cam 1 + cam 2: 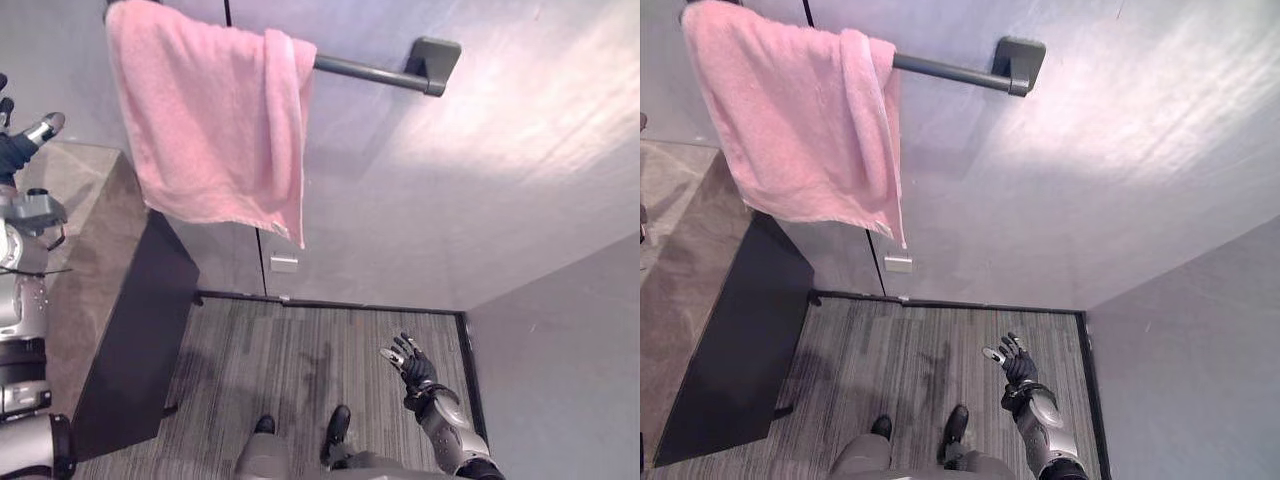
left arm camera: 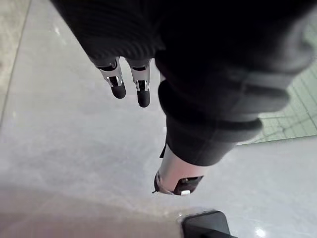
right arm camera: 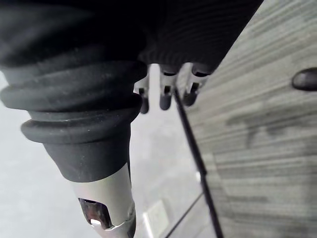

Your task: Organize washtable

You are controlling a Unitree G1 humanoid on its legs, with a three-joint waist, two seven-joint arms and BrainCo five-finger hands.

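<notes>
While the pink towel (image 1: 215, 110) hangs draped over the towel bar (image 1: 365, 72) in the upper left of the left eye view, the washtable (image 1: 95, 260), brown-topped with a dark front, runs down the left edge. The right hand (image 1: 412, 365) sits at the lower right over the striped floor (image 1: 300, 350), fingers spread and holding nothing. The right eye view gives the same layout, with the towel well apart from that hand. The left wrist view has the left hand (image 2: 141, 91) with relaxed, uncurled fingers before a plain grey surface, also empty. The right wrist view shows that hand's fingers (image 3: 166, 101) loose above the floor beside the dark skirting (image 3: 195, 144). I judge the towel still to be handled. The next move calls for reaching the left hand to the towel and grasping its lower edge, though I cannot tell what lies on the washtable's top.
</notes>
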